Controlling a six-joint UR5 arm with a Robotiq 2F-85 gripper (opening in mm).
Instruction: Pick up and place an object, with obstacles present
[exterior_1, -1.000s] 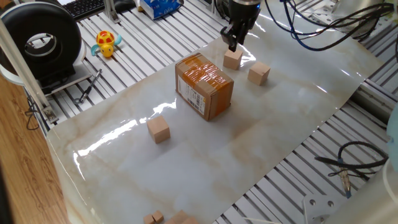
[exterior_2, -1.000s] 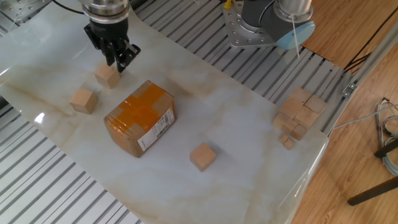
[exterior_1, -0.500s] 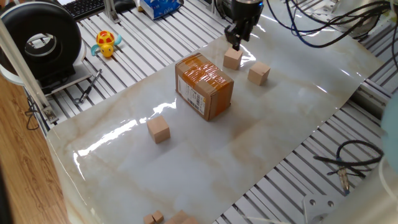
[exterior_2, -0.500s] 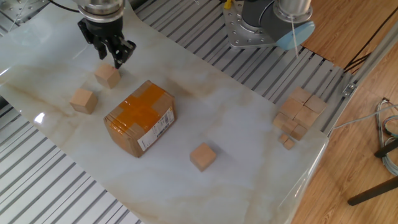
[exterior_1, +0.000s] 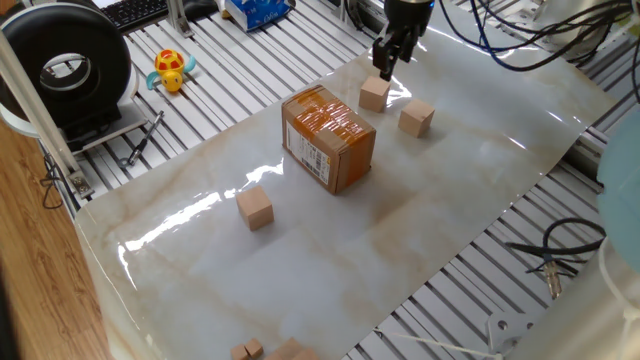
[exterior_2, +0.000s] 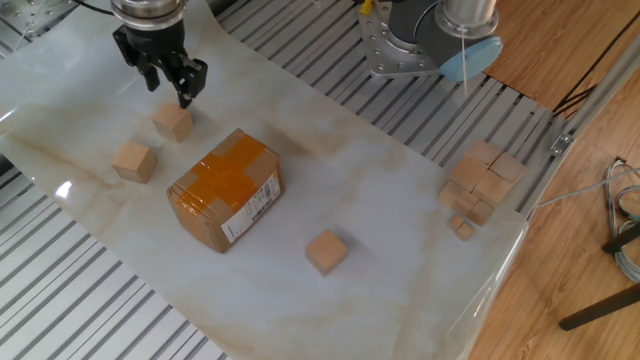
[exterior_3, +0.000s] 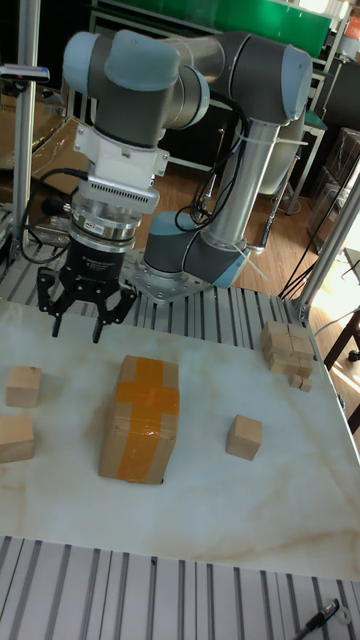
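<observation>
Three small light-tan wooden cubes lie apart on the marble sheet. One cube (exterior_1: 374, 94) (exterior_2: 173, 122) (exterior_3: 23, 385) sits just beyond the brown cardboard box (exterior_1: 328, 137) (exterior_2: 225, 190) (exterior_3: 140, 418), which has orange tape. My gripper (exterior_1: 385, 68) (exterior_2: 170, 88) (exterior_3: 78, 325) hangs a little above and behind this cube, open, with nothing between its fingers. A second cube (exterior_1: 416, 118) (exterior_2: 133, 161) (exterior_3: 14, 437) lies beside the first. The third cube (exterior_1: 255, 208) (exterior_2: 326, 251) (exterior_3: 244, 437) rests on the box's other side.
A pile of several spare cubes (exterior_2: 482, 185) (exterior_3: 290, 352) sits at one corner of the sheet, near the robot base (exterior_2: 410, 40). A yellow toy (exterior_1: 170, 68) and a black reel (exterior_1: 65, 70) lie off the sheet. Loose cables (exterior_1: 560, 265) lie on the slatted table.
The gripper has drawn back from the cube beside the box, opening wider. The cubes and the box have not moved.
</observation>
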